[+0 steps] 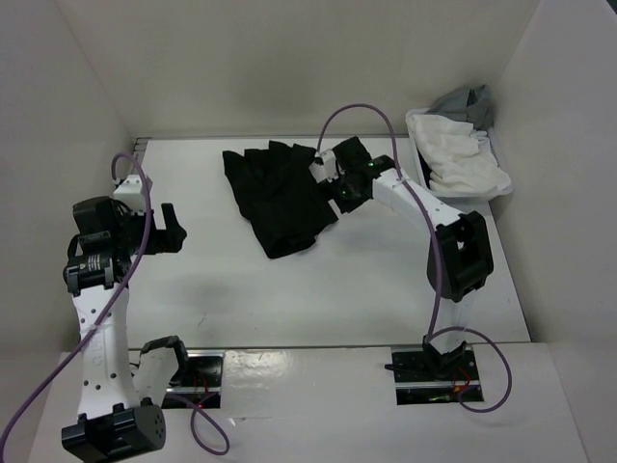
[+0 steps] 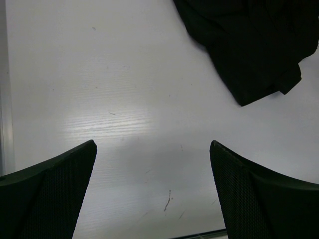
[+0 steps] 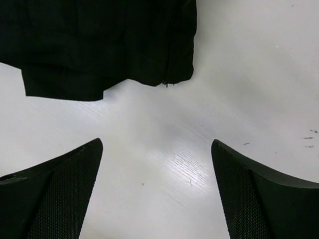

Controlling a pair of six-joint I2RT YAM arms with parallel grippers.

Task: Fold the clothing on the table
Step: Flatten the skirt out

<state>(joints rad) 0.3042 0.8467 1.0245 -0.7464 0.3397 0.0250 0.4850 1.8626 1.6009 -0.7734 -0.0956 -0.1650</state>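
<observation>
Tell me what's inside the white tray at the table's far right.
A crumpled white cloth fills most of the tray, with a grey cloth bunched at its far end. Anything beneath them is covered.

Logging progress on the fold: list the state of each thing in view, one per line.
black skirt, rumpled, lying on the table, gripped by neither hand
left hand, open, empty, over bare table, apart from the skirt
right hand, open, empty, just short of the skirt's edge
white cloth, crumpled at the far right
grey cloth, bunched behind the white cloth
</observation>
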